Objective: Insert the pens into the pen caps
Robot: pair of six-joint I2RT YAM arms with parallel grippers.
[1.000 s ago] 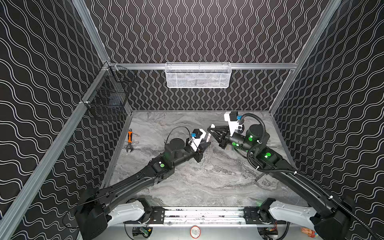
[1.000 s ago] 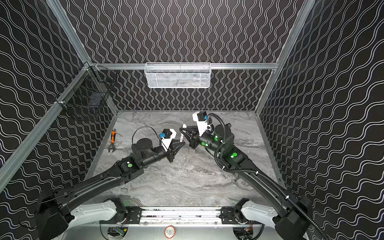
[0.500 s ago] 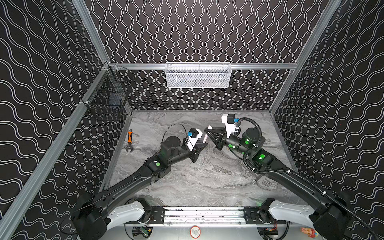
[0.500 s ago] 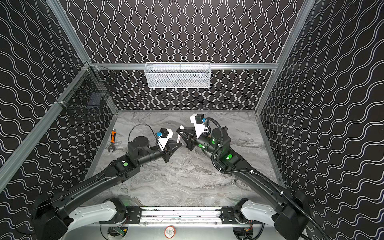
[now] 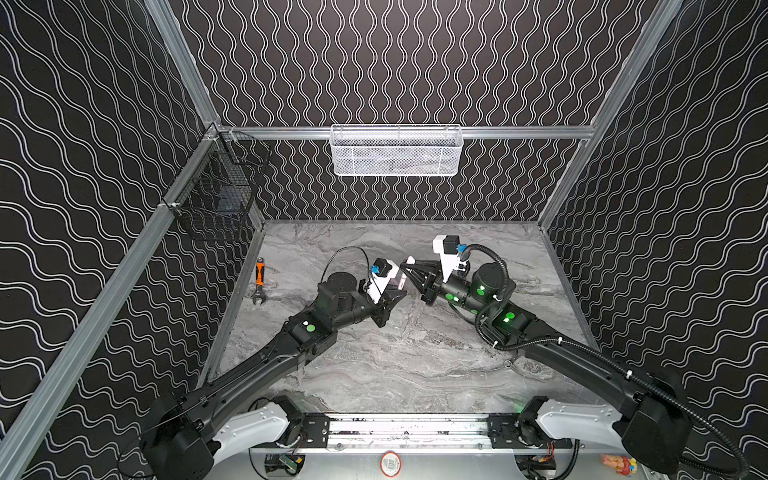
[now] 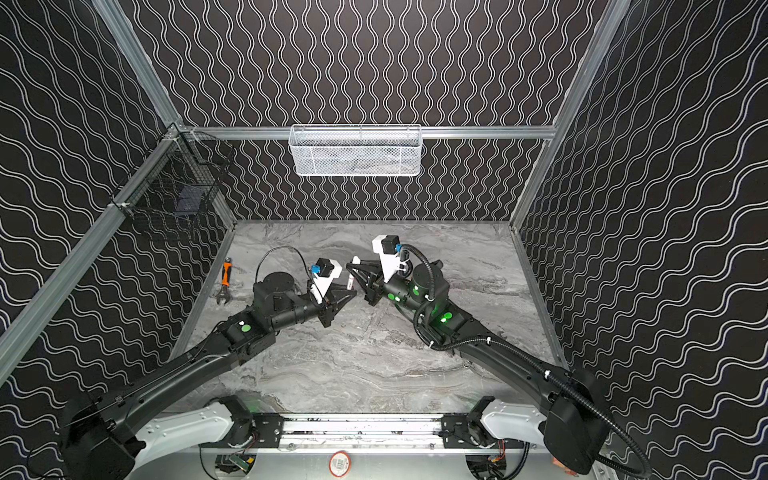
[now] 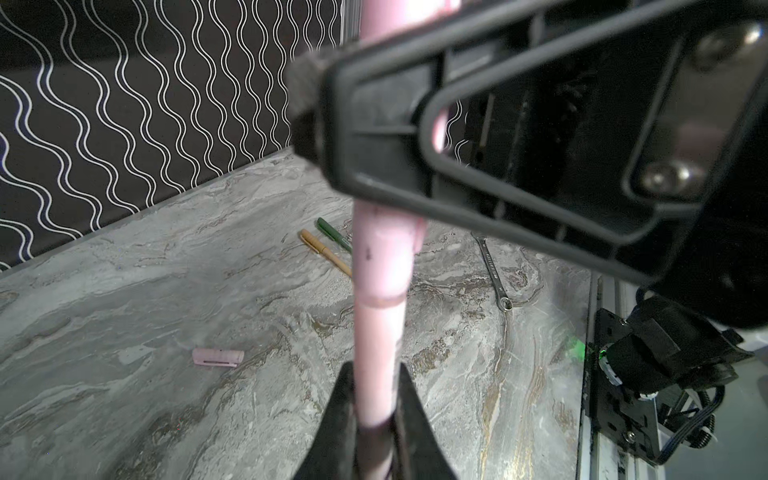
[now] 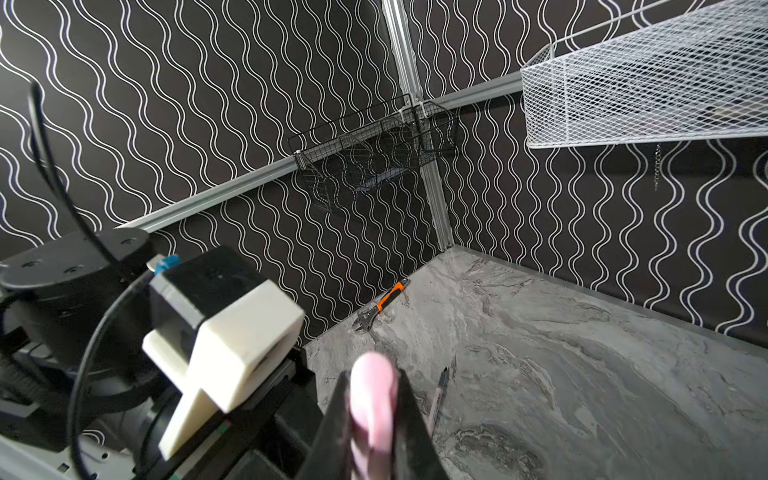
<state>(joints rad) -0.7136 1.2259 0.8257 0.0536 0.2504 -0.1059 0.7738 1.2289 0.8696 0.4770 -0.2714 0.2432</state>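
Left wrist shows pale pink pen [image 7: 377,353] seated in matching cap [image 7: 384,257].

Both top views look down from high over the whole bench [image 5: 395,365], while 2 wrist views sit close behind the left end effector [image 7: 376,370] and right end effector [image 8: 372,376], facing each other.
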